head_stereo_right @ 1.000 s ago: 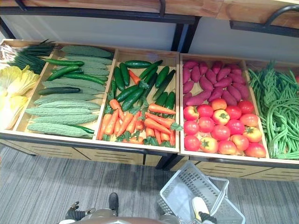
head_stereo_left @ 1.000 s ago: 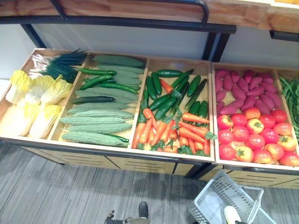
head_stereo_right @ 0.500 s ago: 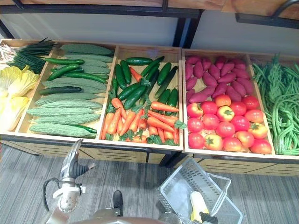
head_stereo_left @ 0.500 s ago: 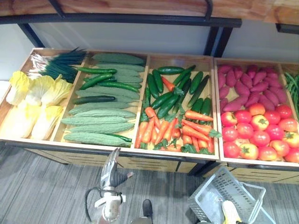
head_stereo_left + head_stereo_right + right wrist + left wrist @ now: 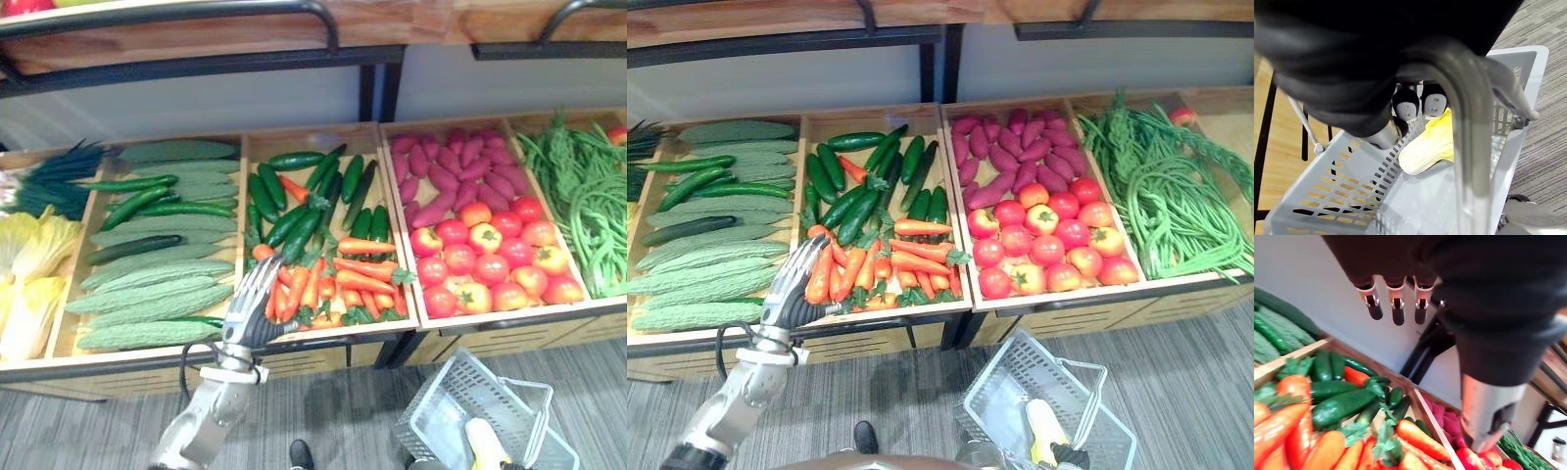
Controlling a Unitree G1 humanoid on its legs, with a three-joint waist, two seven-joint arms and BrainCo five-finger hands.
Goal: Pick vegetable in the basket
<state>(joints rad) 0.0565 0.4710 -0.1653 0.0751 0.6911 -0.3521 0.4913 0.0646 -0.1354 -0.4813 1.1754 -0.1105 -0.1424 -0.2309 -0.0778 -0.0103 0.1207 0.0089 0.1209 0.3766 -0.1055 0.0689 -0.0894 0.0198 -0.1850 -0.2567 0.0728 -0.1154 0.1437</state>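
- The left hand is held up by the carrots, fingers straight.
- The basket handle is gripped by the right hand (fingers curled).
- The yellow vegetable is laid pale end towards the crates.

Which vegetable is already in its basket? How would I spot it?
Below the tomatoes on the wooden stand, the right hand holds a grey slotted basket. Inside lies one vegetable, alone there: pale yellow fading to white.

Before me the tomatoes fill the near end of a wooden tray, with purple sweet potatoes just behind them in the same tray. Long green beans sprawl to the tomatoes' right, bitter gourds lie well to their left, and grey carpet lies below them.
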